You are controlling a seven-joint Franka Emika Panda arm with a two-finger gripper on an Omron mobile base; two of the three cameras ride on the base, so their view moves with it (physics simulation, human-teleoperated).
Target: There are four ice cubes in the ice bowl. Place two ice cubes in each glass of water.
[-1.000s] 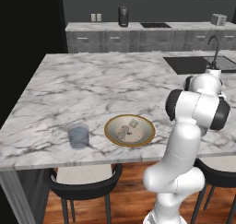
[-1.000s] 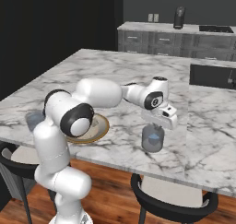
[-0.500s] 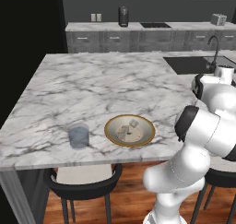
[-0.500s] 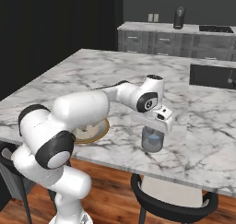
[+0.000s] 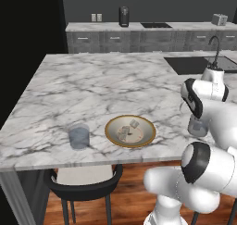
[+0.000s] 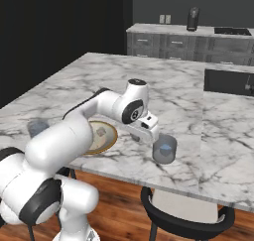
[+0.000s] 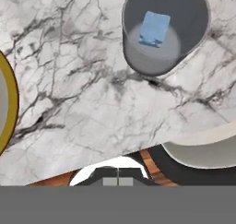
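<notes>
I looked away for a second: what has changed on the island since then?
The arm swung back left, bringing the gripper from above the right glass to beside it; its fingers stayed shut. That glass already holds one ice cube. The bowl, its cubes and the left glass haven't moved.

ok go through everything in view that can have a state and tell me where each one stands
gripper: shut, holding nothing, beside the right glass.
right glass: upright, one ice cube inside.
left glass: upright, cannot tell if any ice is in it.
bowl: on the counter, ice cubes still in it; the count is unclear.
</notes>
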